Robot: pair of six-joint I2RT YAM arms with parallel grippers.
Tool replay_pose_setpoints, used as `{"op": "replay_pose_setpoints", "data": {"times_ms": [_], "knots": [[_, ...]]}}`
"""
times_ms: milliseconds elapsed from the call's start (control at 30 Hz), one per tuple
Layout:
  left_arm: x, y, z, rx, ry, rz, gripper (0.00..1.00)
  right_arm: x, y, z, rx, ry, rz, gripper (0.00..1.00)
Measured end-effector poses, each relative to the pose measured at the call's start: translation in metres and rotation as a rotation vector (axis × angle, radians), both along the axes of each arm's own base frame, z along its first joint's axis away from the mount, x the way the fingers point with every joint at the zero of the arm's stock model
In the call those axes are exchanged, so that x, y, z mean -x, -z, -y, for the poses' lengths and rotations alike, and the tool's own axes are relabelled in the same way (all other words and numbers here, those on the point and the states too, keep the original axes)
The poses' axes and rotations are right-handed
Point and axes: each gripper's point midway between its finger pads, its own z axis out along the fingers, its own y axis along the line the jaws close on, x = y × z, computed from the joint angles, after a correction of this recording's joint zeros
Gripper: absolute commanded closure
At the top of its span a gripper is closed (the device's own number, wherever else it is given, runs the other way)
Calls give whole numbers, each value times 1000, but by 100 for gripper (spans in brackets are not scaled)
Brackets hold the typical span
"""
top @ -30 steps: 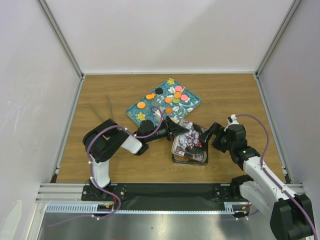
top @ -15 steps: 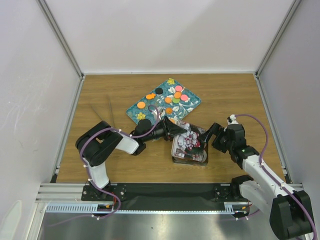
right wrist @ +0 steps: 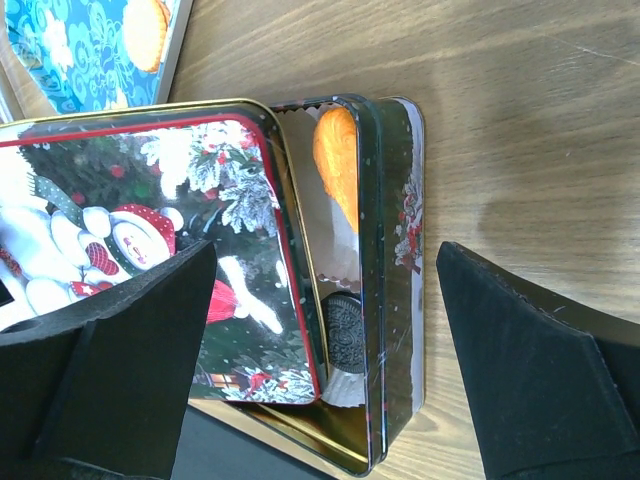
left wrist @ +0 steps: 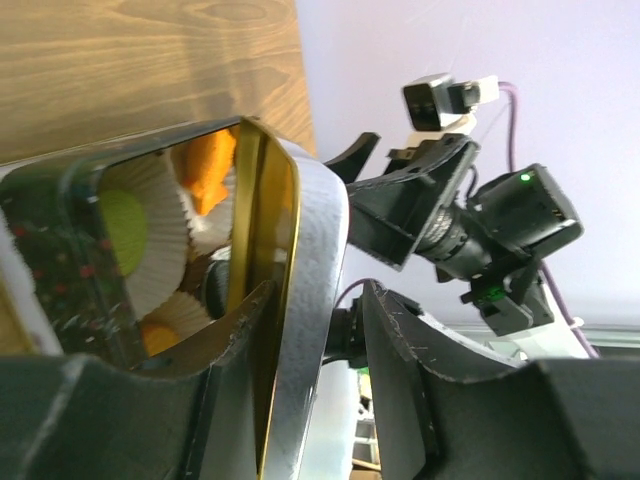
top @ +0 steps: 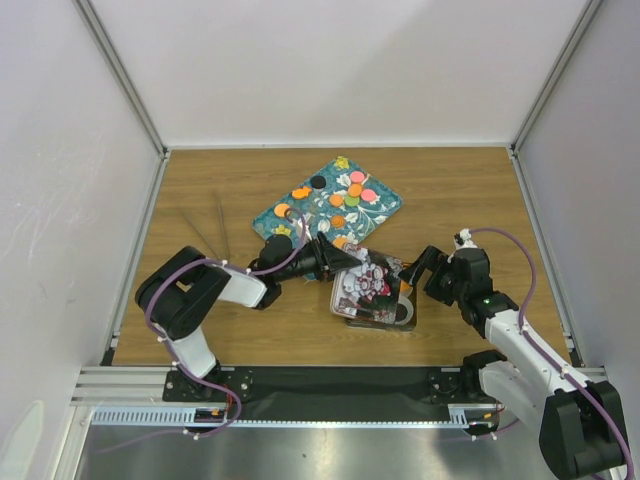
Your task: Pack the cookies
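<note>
Several cookies [top: 283,210], orange, green, pink and black, lie on the teal floral tray [top: 300,222]. An open Christmas tin [top: 402,320] holds white paper cups with an orange cookie [right wrist: 337,165] and a black sandwich cookie [right wrist: 347,335]. An orange cookie [left wrist: 210,165] and a green one [left wrist: 125,230] show under the raised lid. My left gripper [top: 343,262] [left wrist: 318,300] holds the edge of the snowman lid [top: 365,283] [left wrist: 305,250], which is tilted over the tin. My right gripper [top: 412,275] [right wrist: 325,290] is open and straddles the tin's right end [right wrist: 395,300].
The tray lies just behind the tin, and its corner shows in the right wrist view [right wrist: 80,40]. Bare wooden table [top: 470,200] extends right and left of the tray. White walls close in three sides.
My left arm has drawn back to the left, and the lid has shifted left with it and tilted up off the tin. My right gripper has stayed in place.
</note>
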Motion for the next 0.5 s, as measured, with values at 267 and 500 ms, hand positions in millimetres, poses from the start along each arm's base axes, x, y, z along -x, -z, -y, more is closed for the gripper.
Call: {"op": "replay_pose_setpoints", "data": {"times_ms": [267, 500], "knots": [[4, 14, -10, -115, 16, 24, 55, 0, 0, 1, 4, 1, 2, 3], [1, 24, -18, -221, 20, 53, 55, 0, 1, 1, 7, -1, 0, 4]]}}
